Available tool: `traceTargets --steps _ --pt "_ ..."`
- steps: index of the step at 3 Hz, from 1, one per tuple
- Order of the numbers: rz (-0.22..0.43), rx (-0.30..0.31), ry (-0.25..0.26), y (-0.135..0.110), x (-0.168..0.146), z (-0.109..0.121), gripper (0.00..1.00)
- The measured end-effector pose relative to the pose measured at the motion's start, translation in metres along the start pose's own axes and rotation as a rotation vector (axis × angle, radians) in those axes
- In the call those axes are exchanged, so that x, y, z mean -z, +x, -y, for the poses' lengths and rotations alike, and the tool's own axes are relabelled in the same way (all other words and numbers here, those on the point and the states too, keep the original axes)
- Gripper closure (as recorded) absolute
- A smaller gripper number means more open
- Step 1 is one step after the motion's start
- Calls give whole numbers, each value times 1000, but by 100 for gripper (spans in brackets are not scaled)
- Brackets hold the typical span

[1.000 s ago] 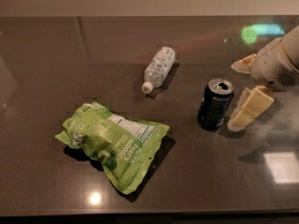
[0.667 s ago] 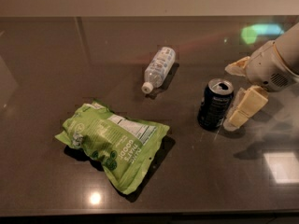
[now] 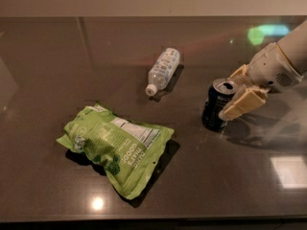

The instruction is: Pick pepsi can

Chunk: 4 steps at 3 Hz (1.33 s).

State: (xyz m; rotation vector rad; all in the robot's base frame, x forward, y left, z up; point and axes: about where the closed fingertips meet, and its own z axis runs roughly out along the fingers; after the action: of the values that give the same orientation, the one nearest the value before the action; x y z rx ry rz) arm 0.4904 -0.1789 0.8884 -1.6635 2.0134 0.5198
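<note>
Dark and glossy, the table [image 3: 48, 56] carries three things as we count them: one pepsi can [image 3: 217, 107], one clear plastic bottle [image 3: 164, 70] lying on its side, and one green snack bag [image 3: 117, 147] lying flat. We see the pepsi can at the right part of the table, standing upright with its long axis vertical and its silver top with the opening pointing up. One gripper [image 3: 229, 95] reaches in from the right with its fingers spread apart, one behind the can and one before it, the can between them.
</note>
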Motion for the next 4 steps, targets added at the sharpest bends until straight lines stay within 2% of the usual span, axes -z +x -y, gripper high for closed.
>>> traceTargets --steps 1,2,3,4 --pt "39 10 -27 -9 2 -1 62" --pt "75 13 -11 -30 15 -1 86" --pt "93 23 12 -62 37 -4 100" --pt "109 40 27 -100 59 -7 100"
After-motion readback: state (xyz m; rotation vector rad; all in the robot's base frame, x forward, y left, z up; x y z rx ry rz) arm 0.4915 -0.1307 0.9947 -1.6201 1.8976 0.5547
